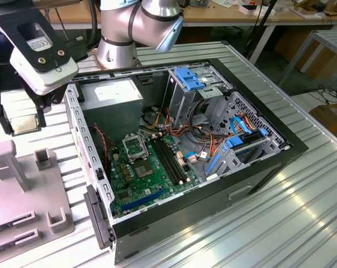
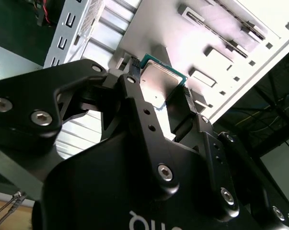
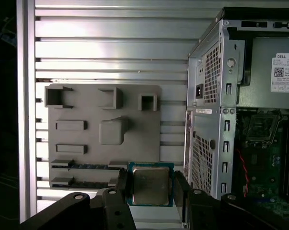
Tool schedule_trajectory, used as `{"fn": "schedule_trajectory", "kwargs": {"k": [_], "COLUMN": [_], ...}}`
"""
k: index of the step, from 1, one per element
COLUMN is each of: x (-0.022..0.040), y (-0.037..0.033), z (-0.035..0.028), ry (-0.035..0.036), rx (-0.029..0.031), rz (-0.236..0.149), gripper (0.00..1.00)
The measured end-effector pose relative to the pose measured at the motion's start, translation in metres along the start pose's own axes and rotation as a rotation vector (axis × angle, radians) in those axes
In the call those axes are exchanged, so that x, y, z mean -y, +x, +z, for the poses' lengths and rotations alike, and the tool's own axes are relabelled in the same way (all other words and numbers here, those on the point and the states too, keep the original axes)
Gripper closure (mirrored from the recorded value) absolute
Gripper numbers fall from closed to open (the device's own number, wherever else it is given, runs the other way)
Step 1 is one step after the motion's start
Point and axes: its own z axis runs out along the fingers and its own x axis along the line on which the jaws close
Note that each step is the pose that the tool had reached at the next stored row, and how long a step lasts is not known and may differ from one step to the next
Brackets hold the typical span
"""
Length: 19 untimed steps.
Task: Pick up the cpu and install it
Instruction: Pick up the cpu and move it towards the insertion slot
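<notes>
cpu [image 3: 150,184]: held in the gripper [image 3: 151,192], pinched by two opposite edges between the black fingers [image 3: 180,188]. The metal face is left uncovered. The jaws are narrowed to the chip's width and closed on it.

- Edge grip, probably so that the flat underside stays free to seat in a socket. The chip sits level, green rim showing in both wrist views.
- Position: in the air over the grey fixture plate [image 3: 101,129], at the exterior view's left of the open computer case [image 1: 257,162]. It is outside the case wall.
- The black socket [image 1: 136,146] on the green board [image 1: 140,181] is well apart from the chip, at the exterior view's right. Install not yet done.
- Arm: wrist turned down, fingers pointing at the slatted counter [image 1: 269,223]. The base stands at the far side, behind the case.
</notes>
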Motion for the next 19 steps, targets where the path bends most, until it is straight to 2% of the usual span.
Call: {"fn": "schedule_trajectory", "kwargs": {"k": [12, 19], "x": [0.0004, 0.0007], "y": [-0.0185, -0.0365], "z": [-0.0008, -0.0016], "ry": [0.0000, 0.0000], "rx": [0.0000, 0.0000], "rz": [0.000, 0.000], "gripper": [0.53, 0.53]}}
